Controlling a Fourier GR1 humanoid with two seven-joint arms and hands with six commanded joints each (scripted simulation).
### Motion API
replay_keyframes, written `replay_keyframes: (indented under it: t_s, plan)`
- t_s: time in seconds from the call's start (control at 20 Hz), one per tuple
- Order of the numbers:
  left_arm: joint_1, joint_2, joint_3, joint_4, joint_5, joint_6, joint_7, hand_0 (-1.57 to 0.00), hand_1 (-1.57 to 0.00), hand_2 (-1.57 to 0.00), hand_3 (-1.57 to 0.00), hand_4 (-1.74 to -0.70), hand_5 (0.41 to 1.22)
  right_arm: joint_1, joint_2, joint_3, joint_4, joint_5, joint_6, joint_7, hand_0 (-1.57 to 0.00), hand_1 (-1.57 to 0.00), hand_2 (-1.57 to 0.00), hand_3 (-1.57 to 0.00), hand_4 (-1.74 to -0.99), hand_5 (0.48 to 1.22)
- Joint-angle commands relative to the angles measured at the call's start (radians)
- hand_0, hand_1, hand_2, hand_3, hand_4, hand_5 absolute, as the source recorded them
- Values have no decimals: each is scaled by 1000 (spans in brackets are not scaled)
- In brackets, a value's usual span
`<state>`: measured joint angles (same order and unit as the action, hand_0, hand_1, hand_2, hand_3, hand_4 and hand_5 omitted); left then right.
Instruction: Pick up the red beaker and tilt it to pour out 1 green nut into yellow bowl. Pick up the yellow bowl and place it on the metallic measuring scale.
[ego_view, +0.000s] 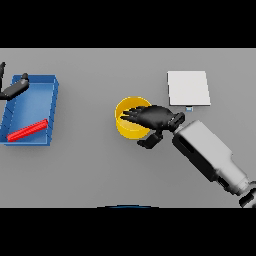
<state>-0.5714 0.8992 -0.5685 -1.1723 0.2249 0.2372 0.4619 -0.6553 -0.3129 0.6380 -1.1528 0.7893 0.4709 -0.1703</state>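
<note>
R robot hand (150, 116) hides yellow bowl (125, 125) inside; L robot hand (14, 88) cut off.

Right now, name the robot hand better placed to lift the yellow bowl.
Right robot hand: it is over the yellow bowl, beside the scale. The left robot hand is far off by the blue bin.

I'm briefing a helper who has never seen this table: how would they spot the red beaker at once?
Find the blue tray at the table's left edge. The red beaker lies on its side inside it, near the front wall. It is the only red thing in view; the yellow bowl sits mid-table under the right hand.
</note>
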Motion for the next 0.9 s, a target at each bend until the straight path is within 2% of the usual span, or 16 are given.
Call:
replay_keyframes:
  t_s: [0.0, 0.1, 0.2, 0.25, 0.3, 0.35, 0.4, 0.5, 0.55, 0.65, 0.7, 0.75, 0.85]
  plan:
    - [1, -1, 0, 1, 2, -5, -3, 1, 1, 1, 1, -795, 732, -2, 2, 7, 6, 3, 4, -5, 1, 1, 1, 1, -1304, 703]
    - [-6, -8, -2, 5, 3, -7, 6, 1, 1, 1, 1, -793, 729, -19, 10, 11, 21, 10, 3, 5, 1, 1, -4, -11, -1308, 729]
    - [0, -3, -3, -7, 2, -2, 1, 1, 1, 1, 1, -792, 725, -20, 16, 18, 30, 20, 6, 23, -16, -40, -68, -94, -1339, 784]
    - [-4, -3, 0, 2, 5, -8, -3, 1, 1, 1, 1, -792, 723, -23, 24, 26, 27, 28, 6, 33, -93, -107, -133, -160, -1362, 820]
    - [5, 3, 3, -2, 7, -8, -17, 1, 1, 1, 1, -793, 722, -28, 32, 32, 36, 34, 1, 29, -258, -236, -233, -249, -1387, 900]
    - [-1, 6, 5, -10, 8, -6, -9, 1, 1, 1, 1, -793, 723, -32, 21, 33, 43, 33, 5, 9, -508, -437, -388, -359, -1425, 964]
    - [1, 9, 8, -12, 11, -5, -4, 1, 1, 1, 1, -795, 725, -28, 11, 34, 35, 31, 16, 10, -721, -664, -624, -472, -1488, 1016]
    - [14, 18, 12, -28, 18, -1, -2, 1, 1, 1, 1, -800, 727, -33, 12, 40, 28, 17, 59, 26, -1027, -991, -965, -691, -1571, 1090]
    - [9, 12, 7, -27, 14, -1, 3, 1, 1, 1, 1, -799, 728, -32, 3, 43, 24, 10, 68, 17, -1136, -1107, -1086, -867, -1604, 1116]
    - [4, 7, 2, -24, 10, -1, 13, 1, 1, 1, 1, -799, 727, -32, -6, 41, 20, -3, 79, 18, -1292, -1274, -1261, -1019, -1649, 1154]
    - [10, 8, 5, -28, 14, 2, 5, 1, 1, 1, 1, -800, 726, -31, -4, 41, 15, -8, 86, 34, -1348, -1333, -1283, -1092, -1667, 1167]
    - [15, 12, 8, -25, 17, 0, -3, 1, 1, 1, 1, -802, 725, -36, -8, 44, 21, -12, 84, 23, -1393, -1381, -1314, -1142, -1682, 1178]
    - [6, 11, 7, -33, 17, 0, 7, 1, 1, 1, 1, -804, 726, -34, -8, 44, 10, -17, 79, 38, -1457, -1449, -1387, -1170, -1703, 1193]
